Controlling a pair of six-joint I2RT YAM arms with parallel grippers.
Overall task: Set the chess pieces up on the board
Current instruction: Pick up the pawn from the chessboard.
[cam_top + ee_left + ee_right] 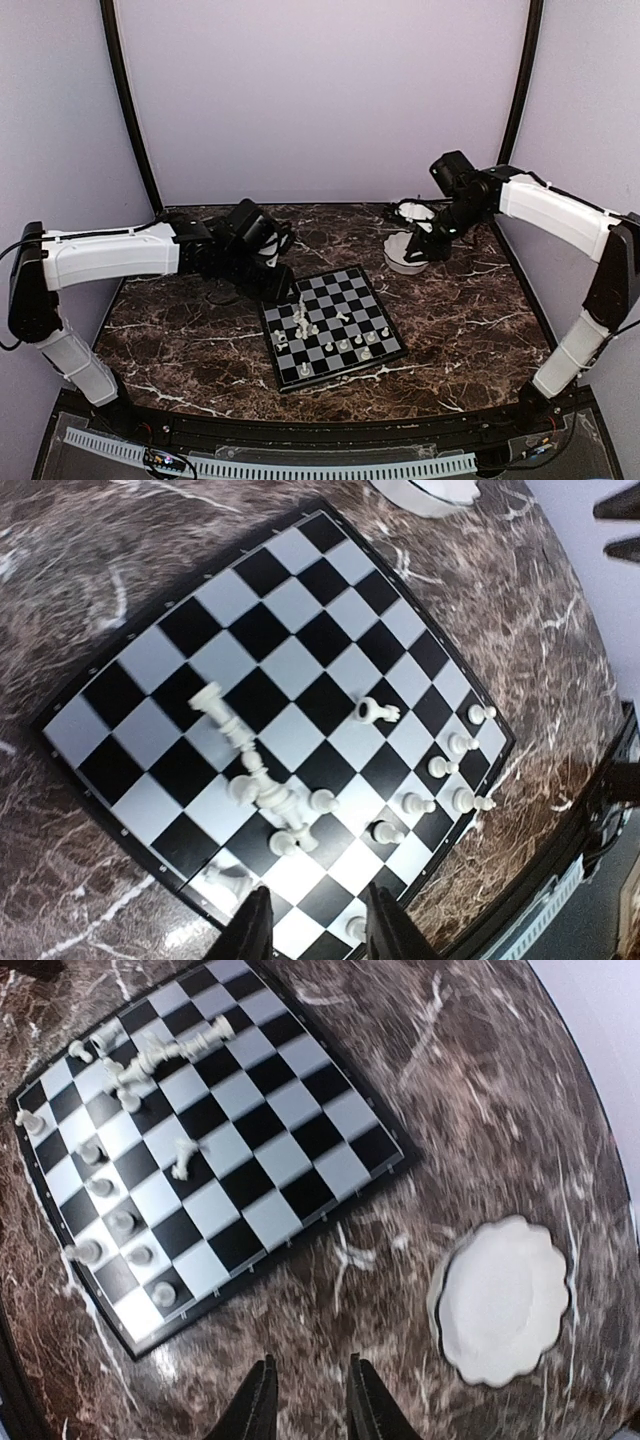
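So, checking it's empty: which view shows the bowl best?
Right wrist: the bowl shows whole from above, nothing in it. Top external has it small, partly behind the right arm; left wrist catches only its rim at the top edge.

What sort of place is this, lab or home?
Probably a lab robot cell: plain lilac walls box in a marble-look tabletop, a left arm and right arm mount at its edge, with a chessboard and bowl on it.

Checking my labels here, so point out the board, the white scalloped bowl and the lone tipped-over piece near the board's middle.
the board (290,1140): right wrist view, on a bare square.
the white scalloped bowl (500,1300): right wrist view, on its bare inside.
the tipped-over piece (380,713): left wrist view, on its body.
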